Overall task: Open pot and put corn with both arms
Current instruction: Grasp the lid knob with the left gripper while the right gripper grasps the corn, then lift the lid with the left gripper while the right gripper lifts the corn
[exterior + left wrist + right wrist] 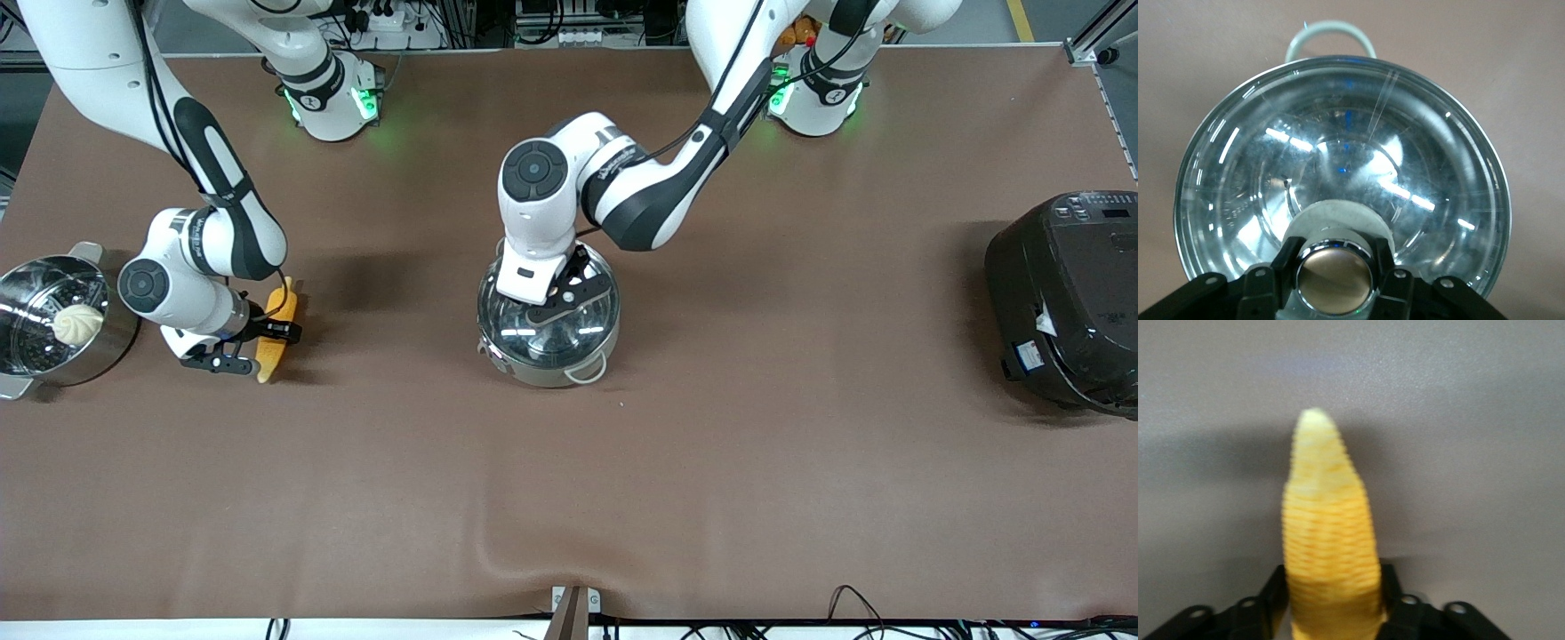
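We see the left end effector [1335,277] clamped on the lid knob [1335,272] of the pot [549,322] at mid-desk, placed for a straight lift. The right end effector [263,344] is closing on the corn [277,329] beside the steamer pot [53,320]; bare desk [569,480] between leaves room to carry.

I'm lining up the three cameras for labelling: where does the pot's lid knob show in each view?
Front view: hidden under the left gripper, which sits on the lid of the pot at mid-table.
Left wrist view: knob at the bottom edge, clamped between the fingers.
Right wrist view: not in it; only the corn between the right gripper's fingers.
Shared landmark: the brown table.
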`<state>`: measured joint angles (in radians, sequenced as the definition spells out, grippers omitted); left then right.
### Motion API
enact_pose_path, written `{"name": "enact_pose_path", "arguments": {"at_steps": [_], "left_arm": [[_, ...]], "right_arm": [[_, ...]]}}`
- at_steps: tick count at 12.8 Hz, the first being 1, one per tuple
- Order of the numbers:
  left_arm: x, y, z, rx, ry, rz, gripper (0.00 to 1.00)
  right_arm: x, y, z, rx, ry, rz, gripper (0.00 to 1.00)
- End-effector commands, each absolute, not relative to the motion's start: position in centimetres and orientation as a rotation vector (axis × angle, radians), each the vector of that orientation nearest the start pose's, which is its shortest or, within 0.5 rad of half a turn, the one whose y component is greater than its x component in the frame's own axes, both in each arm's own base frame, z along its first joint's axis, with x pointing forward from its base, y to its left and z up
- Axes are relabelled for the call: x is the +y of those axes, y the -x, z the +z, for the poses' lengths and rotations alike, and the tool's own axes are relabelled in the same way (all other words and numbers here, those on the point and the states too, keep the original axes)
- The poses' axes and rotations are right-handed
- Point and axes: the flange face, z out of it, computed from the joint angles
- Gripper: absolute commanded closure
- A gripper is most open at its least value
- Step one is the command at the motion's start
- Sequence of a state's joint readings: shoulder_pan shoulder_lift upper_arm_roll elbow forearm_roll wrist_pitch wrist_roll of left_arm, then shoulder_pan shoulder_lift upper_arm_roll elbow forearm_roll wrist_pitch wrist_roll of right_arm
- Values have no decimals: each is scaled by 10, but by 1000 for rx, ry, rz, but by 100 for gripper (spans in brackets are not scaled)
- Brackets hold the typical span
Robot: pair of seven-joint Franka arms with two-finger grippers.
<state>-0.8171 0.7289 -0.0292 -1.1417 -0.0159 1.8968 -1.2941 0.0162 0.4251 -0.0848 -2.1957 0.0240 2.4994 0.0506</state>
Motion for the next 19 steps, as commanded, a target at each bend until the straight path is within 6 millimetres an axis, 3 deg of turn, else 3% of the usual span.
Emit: {"name": "enact_pose_path", "arguments": {"at_steps": [1, 3, 4, 6, 8, 9, 12, 15, 17, 19], "left_arm": [[-510, -516, 463, -667, 3097, -3, 100], [-453, -539, 507, -721, 3081, -6, 100], [-422, -552, 520, -741, 3080, -14, 100], [-359, -572, 522, -663, 3081, 8, 100], [-302, -596, 512, -667, 3064, 41, 100], [-276, -603, 506, -588, 3072, 64, 100], [-201, -619, 470, -502, 3072, 126, 100], [-129, -604, 407, -460, 3100, 73, 100], [-105, -586, 363, -425, 3111, 47, 100], [-87, -578, 337, -461, 3102, 63, 100]], "right_arm": [[-37, -543, 182, 201, 3140, 178, 89], [-36, -547, 188, 158, 3137, 204, 100], [-35, -556, 198, 141, 3132, 245, 100], [-32, -577, 231, 147, 3107, 353, 100], [-5, -598, 276, 132, 3072, 390, 100], [9, -607, 298, 171, 3071, 407, 100], [81, -623, 360, 272, 3095, 390, 100], [184, -616, 410, 402, 3119, 331, 100], [245, -603, 423, 508, 3126, 292, 100], [292, -588, 426, 575, 3127, 255, 100]]}}
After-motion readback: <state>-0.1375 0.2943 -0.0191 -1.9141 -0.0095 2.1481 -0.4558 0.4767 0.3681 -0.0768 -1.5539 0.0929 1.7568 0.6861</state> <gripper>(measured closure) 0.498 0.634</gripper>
